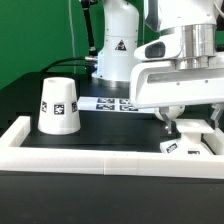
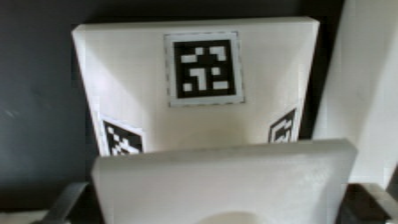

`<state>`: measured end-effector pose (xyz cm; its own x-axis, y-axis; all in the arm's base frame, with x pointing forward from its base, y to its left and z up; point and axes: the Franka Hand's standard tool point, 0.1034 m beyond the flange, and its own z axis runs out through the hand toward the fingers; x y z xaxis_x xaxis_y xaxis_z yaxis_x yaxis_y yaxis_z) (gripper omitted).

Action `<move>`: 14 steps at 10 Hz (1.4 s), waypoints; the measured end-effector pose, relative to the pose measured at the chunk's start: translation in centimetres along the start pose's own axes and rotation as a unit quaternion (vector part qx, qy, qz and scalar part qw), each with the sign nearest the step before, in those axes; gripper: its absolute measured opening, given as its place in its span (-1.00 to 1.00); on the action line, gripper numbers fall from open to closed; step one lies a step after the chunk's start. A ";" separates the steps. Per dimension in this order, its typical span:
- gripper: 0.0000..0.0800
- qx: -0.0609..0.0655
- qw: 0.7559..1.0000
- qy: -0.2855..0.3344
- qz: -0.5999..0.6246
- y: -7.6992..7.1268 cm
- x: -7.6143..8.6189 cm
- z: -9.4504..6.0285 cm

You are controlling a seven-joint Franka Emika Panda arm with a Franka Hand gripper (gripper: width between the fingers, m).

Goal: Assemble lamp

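Note:
The white lamp base [image 1: 190, 147] with black tags lies at the exterior view's right, close to the front wall. My gripper [image 1: 192, 130] stands over it with one finger down each side of the bulb. In the wrist view the base [image 2: 205, 110] fills the picture, a tag on its far face. The white bulb sits between my dark fingers [image 2: 68, 203], which press against both its sides with no gap showing. The gripper [image 2: 222, 205] is shut on the bulb. The white lamp shade [image 1: 58, 105], a cone with tags, stands upright at the exterior view's left. The bulb is in view.
A raised white wall [image 1: 100, 160] runs along the front and left edges of the black table. The marker board [image 1: 115, 102] lies flat at the back, before the arm's white pedestal [image 1: 115, 50]. A green backdrop stands behind.

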<state>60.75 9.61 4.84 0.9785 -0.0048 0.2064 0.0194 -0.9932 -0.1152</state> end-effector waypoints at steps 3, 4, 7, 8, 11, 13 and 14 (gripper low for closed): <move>0.34 0.001 1.000 -0.001 -0.004 -0.5 0.0 0.1; 0.59 0.001 1.000 -0.001 -0.005 -0.5 0.0 0.1; 0.74 -0.003 0.999 -0.001 -0.046 0.8 -0.4 -1.1; 0.74 -0.005 0.999 -0.004 -0.041 0.9 -1.2 -2.2; 0.75 -0.011 0.999 -0.021 -0.028 0.2 -5.8 -4.5; 0.75 -0.014 0.999 -0.032 -0.016 0.6 -9.3 -5.6; 0.75 -0.017 0.999 -0.038 -0.014 0.6 -10.8 -5.6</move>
<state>49.04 8.37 8.01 0.9904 0.0300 0.1352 0.0408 -0.9961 -0.0776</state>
